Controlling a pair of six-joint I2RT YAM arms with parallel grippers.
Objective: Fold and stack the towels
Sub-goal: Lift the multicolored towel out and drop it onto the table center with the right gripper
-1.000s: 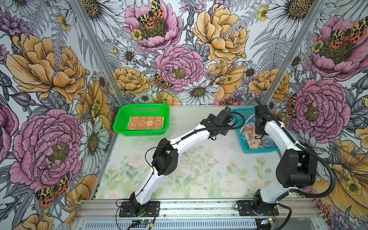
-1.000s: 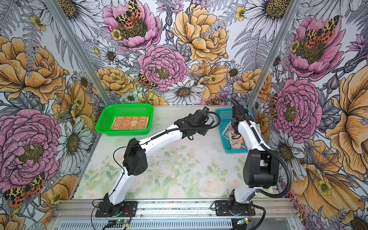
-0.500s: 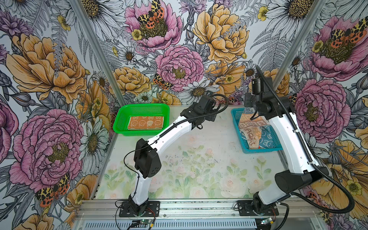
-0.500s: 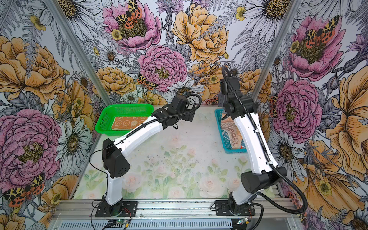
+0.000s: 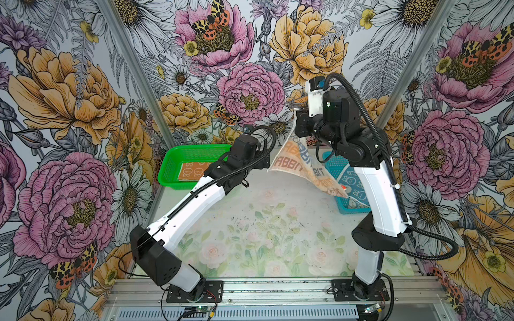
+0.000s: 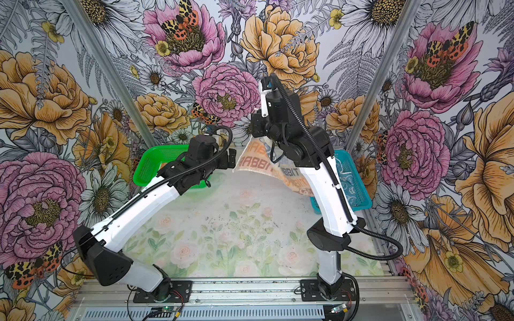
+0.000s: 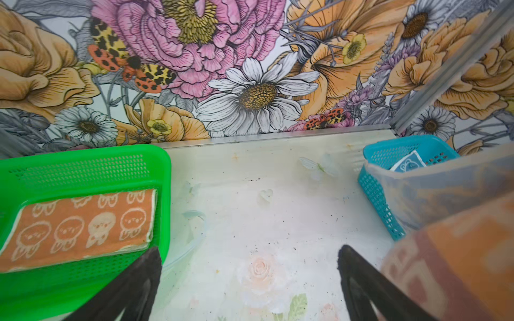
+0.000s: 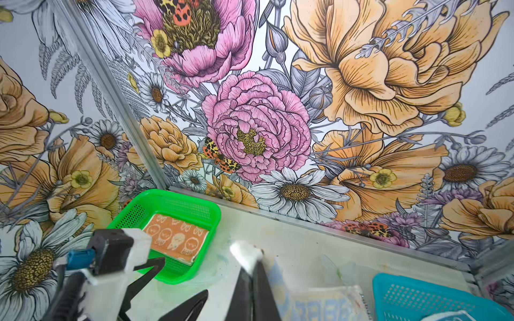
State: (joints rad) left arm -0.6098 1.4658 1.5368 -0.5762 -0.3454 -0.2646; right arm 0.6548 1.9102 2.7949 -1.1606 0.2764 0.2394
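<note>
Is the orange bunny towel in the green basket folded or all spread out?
Folded: the orange towel lies flat in the green basket, layered edges showing at its side.

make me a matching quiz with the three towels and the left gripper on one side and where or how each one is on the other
Things:
1. orange towel
2. lettered towel
3. blue towel
4. left gripper

States:
a. hanging from the shut right gripper
b. open, holding nothing
c. folded in the green basket
d. lying in the blue basket

Pairs: 1-c, 2-a, 3-d, 4-b
</note>
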